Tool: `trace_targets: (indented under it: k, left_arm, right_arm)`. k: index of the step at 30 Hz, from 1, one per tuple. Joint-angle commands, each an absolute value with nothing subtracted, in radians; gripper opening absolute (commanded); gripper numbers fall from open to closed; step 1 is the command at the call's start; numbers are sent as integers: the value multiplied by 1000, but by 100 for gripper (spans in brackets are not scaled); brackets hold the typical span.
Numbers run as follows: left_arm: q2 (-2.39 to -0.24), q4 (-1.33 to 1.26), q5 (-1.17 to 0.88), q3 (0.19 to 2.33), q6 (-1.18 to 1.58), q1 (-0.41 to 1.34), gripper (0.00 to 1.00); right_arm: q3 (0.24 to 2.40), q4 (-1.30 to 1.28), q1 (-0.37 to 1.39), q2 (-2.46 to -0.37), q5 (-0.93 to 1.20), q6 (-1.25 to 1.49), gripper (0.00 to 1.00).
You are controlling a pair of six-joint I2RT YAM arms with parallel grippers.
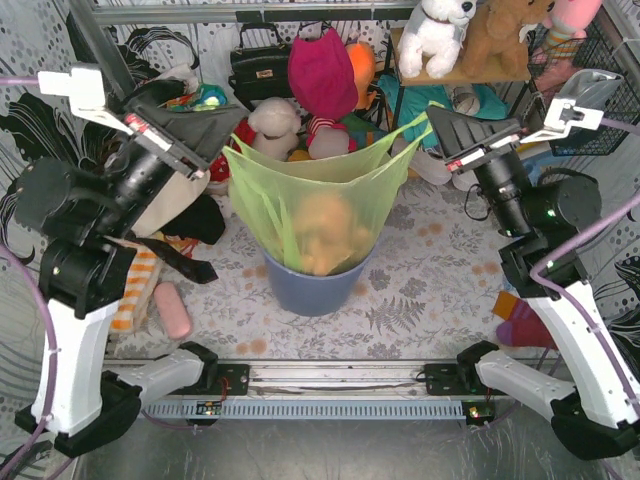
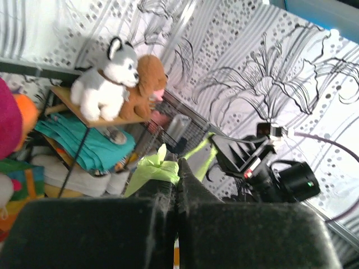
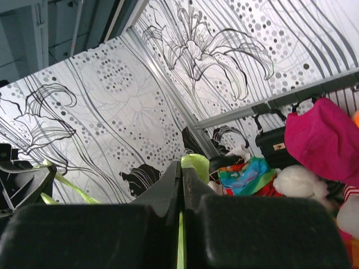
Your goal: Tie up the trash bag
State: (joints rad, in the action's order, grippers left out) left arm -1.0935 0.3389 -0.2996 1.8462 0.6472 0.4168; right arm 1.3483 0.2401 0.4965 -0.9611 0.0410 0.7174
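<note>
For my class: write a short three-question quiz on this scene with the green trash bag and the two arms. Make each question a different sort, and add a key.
1. True or false: the trash bag is already knotted shut.
2. Which arm has its tool shut on a bag handle? A) only the left B) only the right C) both
3. Fill in: the bag stands in a round blue-grey ____.
Key: 1 false, its mouth is open. 2 C, the left tool and the right tool each pinch a handle. 3 bin.
</note>
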Motion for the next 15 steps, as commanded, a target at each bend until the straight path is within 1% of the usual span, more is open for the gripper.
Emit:
trace_targets:
  k: [1,3,6,8,11,15]
  left_arm:
    - [-1070,354,-151,1826,565,416,1]
    - [-1051,341,-163,1757,573,416,1]
    - [-1021,284,-237,1619,609,416,1]
    - [-1008,247,-269,1568,628,416,3]
    - [-1008,235,-279,1569,617,416,4]
    - [-1058,212,-326,1696,581,413,4]
  right_arm:
    - [1349,276,500,-924,-32,676,0]
    - [1295,309,500,-912,-7,702,0]
    - [1205,386,500,-901,40,742,0]
    - [1178,418,500,-905,83,757,0]
    - [1188,468,500,-933,147,764,0]
    - [1305,504,500,-1000,225,755,0]
